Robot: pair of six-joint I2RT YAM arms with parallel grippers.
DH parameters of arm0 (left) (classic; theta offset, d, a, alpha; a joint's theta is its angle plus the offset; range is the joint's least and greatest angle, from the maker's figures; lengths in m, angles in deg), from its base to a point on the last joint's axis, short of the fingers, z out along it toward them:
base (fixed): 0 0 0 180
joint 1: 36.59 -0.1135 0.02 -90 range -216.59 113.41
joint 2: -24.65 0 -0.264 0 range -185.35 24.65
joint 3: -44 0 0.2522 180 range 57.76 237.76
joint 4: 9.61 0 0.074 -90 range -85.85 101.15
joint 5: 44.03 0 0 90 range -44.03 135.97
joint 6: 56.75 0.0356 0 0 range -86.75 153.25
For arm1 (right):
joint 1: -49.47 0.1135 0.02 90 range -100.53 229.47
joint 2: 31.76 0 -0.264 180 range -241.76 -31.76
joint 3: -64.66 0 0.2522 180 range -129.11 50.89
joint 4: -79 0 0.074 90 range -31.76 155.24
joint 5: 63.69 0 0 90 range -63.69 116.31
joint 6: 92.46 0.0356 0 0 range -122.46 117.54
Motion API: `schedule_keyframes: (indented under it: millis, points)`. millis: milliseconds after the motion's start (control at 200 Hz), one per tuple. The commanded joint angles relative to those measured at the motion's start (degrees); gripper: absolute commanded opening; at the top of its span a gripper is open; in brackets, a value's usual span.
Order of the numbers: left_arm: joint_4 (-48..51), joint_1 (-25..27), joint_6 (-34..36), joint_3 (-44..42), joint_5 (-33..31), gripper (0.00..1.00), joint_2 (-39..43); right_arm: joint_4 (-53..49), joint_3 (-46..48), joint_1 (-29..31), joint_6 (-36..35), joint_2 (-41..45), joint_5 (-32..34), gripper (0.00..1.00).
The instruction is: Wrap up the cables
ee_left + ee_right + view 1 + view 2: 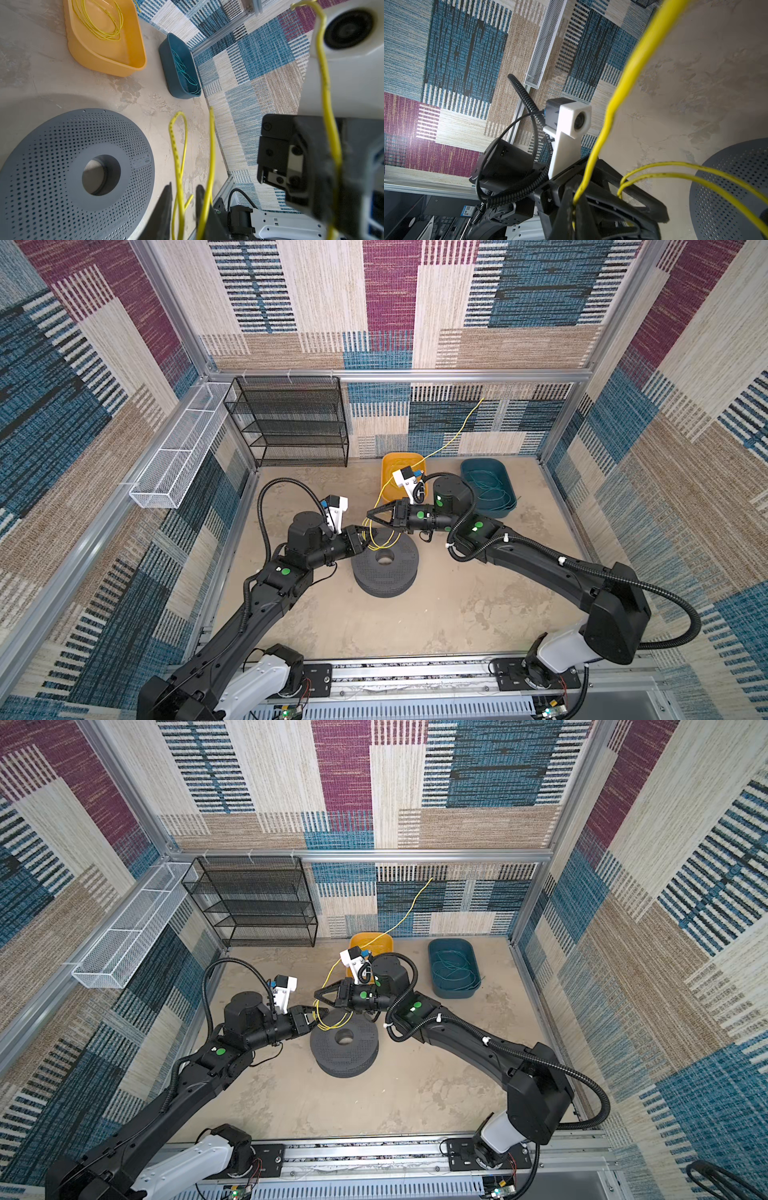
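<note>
A thin yellow cable (457, 435) runs from the back wall down to my right gripper (369, 517), which is shut on it; the right wrist view shows the pinch (574, 205). Below that grip the cable hangs in loose loops (380, 537) over the far edge of a grey perforated spool (384, 568). My left gripper (368, 540) sits at the loops just left of the spool. In the left wrist view its fingers (184, 193) stand close together with yellow strands (178, 158) between them. More yellow cable (99, 20) lies coiled in a yellow bin (108, 54).
The yellow bin (388, 477) stands behind the grippers, partly hidden by the right wrist. A blue bin (509, 497) with teal cable sits at the back right. A black mesh shelf (291, 423) stands at the back left, and a white mesh basket (178, 456) hangs on the left wall.
</note>
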Motion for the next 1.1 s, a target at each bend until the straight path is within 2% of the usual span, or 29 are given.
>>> schedule_keyframes:
  millis: [0, 65, 200, 391, 611, 706, 766, 931, 1092]
  points:
    - [-1.4, -0.1, 1.0, -0.4, -2.8, 0.08, 1.2, -1.1, -1.9, 0.0, -1.2, -0.4, 1.2, 0.0]
    - [0.6, -0.1, 1.6, -0.8, -4.6, 0.0, 2.3, -3.2, -4.1, 0.0, -3.0, -0.8, 2.7, 0.0]
    - [4.0, -0.1, 1.8, -2.8, -7.8, 0.0, 5.1, -6.2, -9.2, -1.7, -5.5, -1.6, 4.9, 0.0]
    - [7.6, -0.1, 1.8, -5.8, -9.2, 0.0, 9.0, -7.7, -14.7, -8.0, -6.8, -2.2, 5.0, 0.0]
    - [9.1, -0.1, 2.6, -7.2, -5.0, 0.0, 10.6, -8.5, -21.5, -16.4, -7.6, -4.7, 5.5, 0.0]
    - [10.0, -0.1, 3.3, -6.7, -1.8, 0.0, 9.9, -12.5, -27.2, -18.6, -10.5, -6.4, 13.1, 0.0]
    - [10.4, -0.1, 3.8, -6.3, 0.4, 0.0, 9.6, -12.8, -29.1, -20.5, -10.5, -7.8, 15.7, 0.0]
    - [11.3, -0.1, 4.9, -5.5, 3.9, 0.0, 10.7, -12.0, -35.3, -25.4, -7.3, -14.0, 14.7, 0.0]
    - [11.5, 0.2, 5.7, -5.4, 7.3, 0.0, 12.4, -12.1, -41.2, -26.6, -5.9, -19.3, 12.9, 0.0]
